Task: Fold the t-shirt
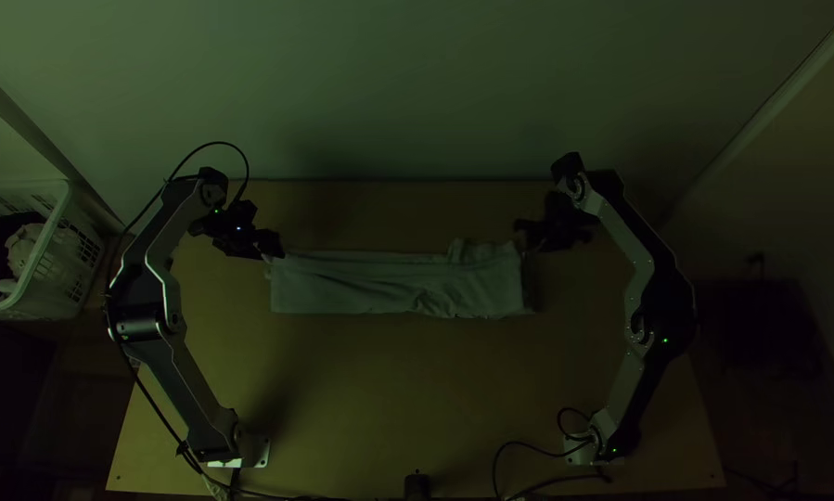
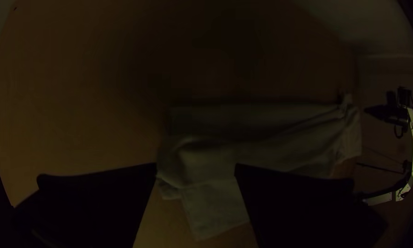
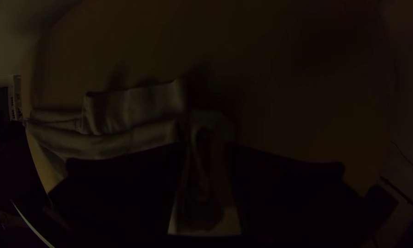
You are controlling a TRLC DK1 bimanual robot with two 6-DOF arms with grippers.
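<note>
A white, slotted-sided basket (image 1: pixel 65 223) with cloth in it sits at nine o'clock from the shirt. One of two arms bends outward at its elbow, then inward, its left gripper (image 1: pixel 250 245) between nine and ten o'clock, fingers wide apart over the shirt's end, gripping nothing. The lone shirt (image 1: pixel 370 284), pale, soft and creased, lies folded into a long strip across the wooden table (image 1: pixel 389 390), a rumpled flap at one o'clock. The second arm mirrors that bend, its right gripper (image 1: pixel 554 237) between two and three o'clock, fingers parted with cloth showing between; whether they hold it, one cannot tell.
</note>
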